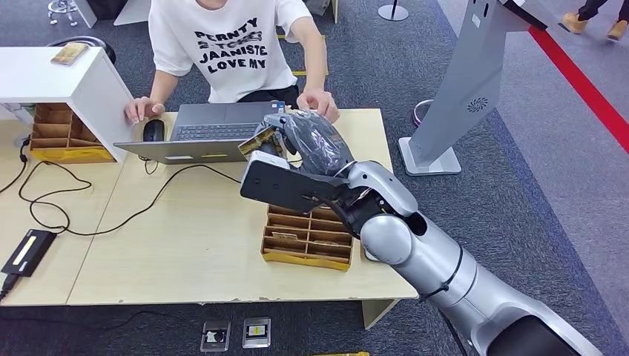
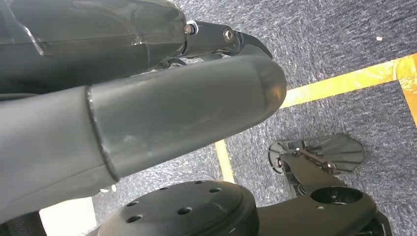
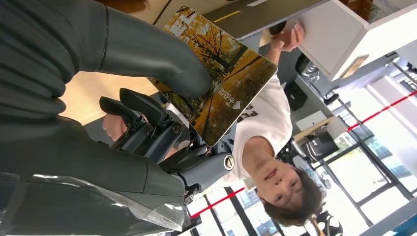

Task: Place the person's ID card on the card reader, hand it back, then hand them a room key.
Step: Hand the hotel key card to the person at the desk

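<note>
The right hand reaches out over the far part of the light wooden table, its thumb and fingers clamped on a flat rectangular card printed with yellow autumn trees. In the head view the card shows as a thin edge at the hand's left side, just beside the grey open laptop. Its long axis runs away from the hand to the left, the free short end pointing across the table.

The person sits at the far side of the table, one hand near the robot's fingers, the other by a black mouse. Near the robot's forearm lies a brown cardboard tray with compartments. A white box shelf stands at the far left, and a black cable trails across the table.

The left hand hangs over grey carpet with a yellow floor line; it is open.
</note>
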Available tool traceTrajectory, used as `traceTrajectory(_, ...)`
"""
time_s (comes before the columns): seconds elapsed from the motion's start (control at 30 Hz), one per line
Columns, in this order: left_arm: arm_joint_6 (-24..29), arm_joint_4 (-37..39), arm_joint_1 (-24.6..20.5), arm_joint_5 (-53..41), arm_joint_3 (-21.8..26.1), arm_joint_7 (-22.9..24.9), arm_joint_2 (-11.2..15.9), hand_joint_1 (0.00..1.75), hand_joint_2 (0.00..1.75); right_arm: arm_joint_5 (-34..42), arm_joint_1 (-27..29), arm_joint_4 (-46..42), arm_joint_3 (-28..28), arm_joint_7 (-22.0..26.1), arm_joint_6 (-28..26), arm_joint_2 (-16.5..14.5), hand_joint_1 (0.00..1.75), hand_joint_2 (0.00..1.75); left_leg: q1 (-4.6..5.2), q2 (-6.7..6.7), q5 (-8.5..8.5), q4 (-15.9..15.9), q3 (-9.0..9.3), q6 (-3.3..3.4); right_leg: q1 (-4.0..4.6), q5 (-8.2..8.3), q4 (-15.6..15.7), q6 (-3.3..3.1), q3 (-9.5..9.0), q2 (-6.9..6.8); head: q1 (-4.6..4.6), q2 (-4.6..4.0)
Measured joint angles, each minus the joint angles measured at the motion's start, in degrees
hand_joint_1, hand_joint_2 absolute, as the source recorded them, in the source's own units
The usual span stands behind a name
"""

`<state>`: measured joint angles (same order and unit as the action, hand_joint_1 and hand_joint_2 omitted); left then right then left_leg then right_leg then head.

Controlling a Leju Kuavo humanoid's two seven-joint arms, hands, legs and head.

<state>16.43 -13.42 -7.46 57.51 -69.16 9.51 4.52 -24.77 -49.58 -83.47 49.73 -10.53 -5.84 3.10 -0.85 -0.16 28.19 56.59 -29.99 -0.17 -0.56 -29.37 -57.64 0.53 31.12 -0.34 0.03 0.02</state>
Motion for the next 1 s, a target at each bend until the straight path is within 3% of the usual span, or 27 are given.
traceTrajectory(0.47, -0.4, 0.0, 0.0, -0.3, -0.7, 0.1, 0.0, 0.0, 0.0, 0.3, -7.7, 14.9, 3.7, -0.6, 1.6, -5.6, 1.75, 1.75, 0.0, 0.0, 0.0, 0.0, 0.01, 0.0, 0.0, 0.0, 0.0, 0.0, 0.01, 0.0, -0.01, 0.0)
traceTrajectory(0.7, -0.6, 0.0, 0.0, -1.1, -1.3, 0.3, 0.0, 0.0, 0.0, 0.6, -9.1, 19.0, 4.8, -1.1, 1.1, -6.1, 1.75, 1.75, 0.0, 0.0, 0.0, 0.0, 0.02, 0.0, 0.0, 0.0, 0.0, 0.0, 0.01, 0.02, 0.0, 0.0)
traceTrajectory(0.73, -0.6, 0.0, -0.1, -1.1, -1.3, 0.3, 0.0, 0.0, 0.0, 0.6, -9.2, 19.3, 5.0, -1.3, 1.0, -6.1, 1.59, 1.75, 0.0, 0.01, 0.0, 0.0, 0.03, 0.0, 0.0, 0.0, 0.0, 0.0, 0.01, 0.02, -0.01, 0.0)
traceTrajectory(0.83, -0.7, 0.0, -0.1, -1.3, -1.4, 0.5, 0.0, 0.0, 0.0, 0.5, -9.3, 19.9, 5.4, -1.8, 1.0, -6.0, 0.3, 1.75, 0.0, 0.01, 0.0, 0.0, 0.03, 0.0, 0.0, 0.0, 0.0, 0.0, 0.02, 0.03, 0.0, 0.0)
traceTrajectory(0.87, -0.7, 0.0, -0.1, -1.3, -1.4, 0.5, 0.0, 0.0, 0.0, 0.5, -9.3, 20.0, 5.5, -1.9, 1.1, -6.0, 0.02, 1.75, 0.0, 0.01, 0.0, 0.0, 0.03, 0.0, 0.0, 0.0, 0.0, 0.0, 0.02, 0.03, 0.0, 0.0)
traceTrajectory(1.0, -1.0, 0.0, -0.1, -1.3, -1.4, 0.5, 0.0, 0.0, 0.0, 0.4, -9.3, 20.6, 6.1, -2.6, 1.2, -6.0, 0.0, 1.75, 0.0, 0.01, 0.0, 0.0, 0.03, 0.0, 0.0, 0.0, 0.0, 0.0, 0.03, 0.03, -0.01, 0.0)
